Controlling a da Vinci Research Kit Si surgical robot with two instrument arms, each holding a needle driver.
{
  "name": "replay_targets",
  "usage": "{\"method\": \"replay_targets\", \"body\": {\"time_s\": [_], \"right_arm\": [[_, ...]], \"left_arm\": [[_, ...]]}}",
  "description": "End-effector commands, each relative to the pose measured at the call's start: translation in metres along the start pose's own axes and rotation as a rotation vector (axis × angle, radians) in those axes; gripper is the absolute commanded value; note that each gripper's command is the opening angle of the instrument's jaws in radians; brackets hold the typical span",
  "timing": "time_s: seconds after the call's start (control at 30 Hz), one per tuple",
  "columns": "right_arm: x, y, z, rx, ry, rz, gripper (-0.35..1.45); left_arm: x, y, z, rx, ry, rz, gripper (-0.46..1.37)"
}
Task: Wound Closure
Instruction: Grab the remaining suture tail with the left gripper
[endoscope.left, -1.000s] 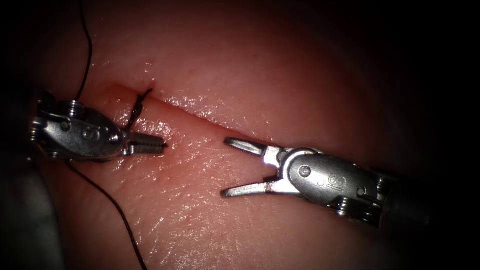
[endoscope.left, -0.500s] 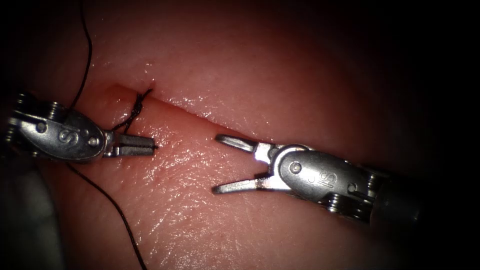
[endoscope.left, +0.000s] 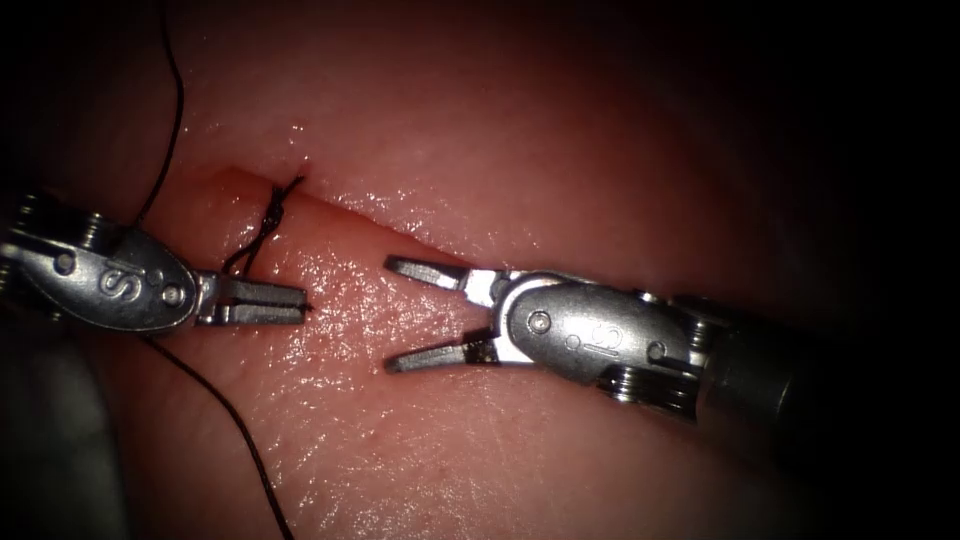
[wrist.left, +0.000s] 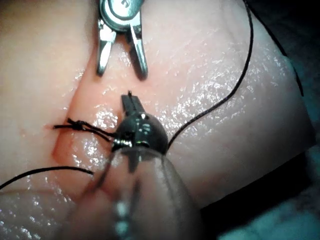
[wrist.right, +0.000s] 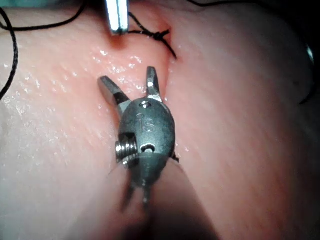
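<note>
- Tissue (endoscope.left: 560, 150) fills the endoscope view; its cut (endoscope.left: 400, 232) runs from upper left toward the middle, with a knot (endoscope.left: 272, 218) of thread tied across its left end.
- Left gripper (endoscope.left: 278, 301) sits below the knot, left of the cut's middle, jaws closed on the thread (endoscope.left: 238, 262) that leads up to the knot; a dark tip sticks out at the jaw ends.
- Can't tell if that tip is thread end or something else.
- Compared with a second ago, left gripper has shifted left and the strand to the knot looks tauter, so the step reads as tightening the knot (judgement).
- Right gripper (endoscope.left: 395, 312) has come leftward along the cut, jaws wide open, holding nothing, one jaw by the cut edge, one below it.
- Long thread tail (endoscope.left: 240, 430) trails from behind the left gripper down to the bottom edge; another strand (endoscope.left: 178, 100) rises to the top.
- Needle: can't make it out in the endoscope view or either wrist view.
- Next move would call for keeping steady tension without tearing the cut edge, and a clean grab of a free strand by the open right gripper (judgement).
</note>
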Motion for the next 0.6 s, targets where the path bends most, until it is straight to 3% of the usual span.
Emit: {"method": "replay_targets", "body": {"time_s": [0.03,0.6], "right_arm": [[-0.0001,0.0001,0.0004,0.008,0.006,-0.006,1.21],[-0.0001,0.0008,0.0037,-0.041,0.076,-0.029,1.27]], "left_arm": [[0.0,0.0,-0.0001,-0.005,0.0,-0.003,-0.35],[0.0012,0.0006,-0.0008,-0.012,0.001,-0.005,-0.35]]}}
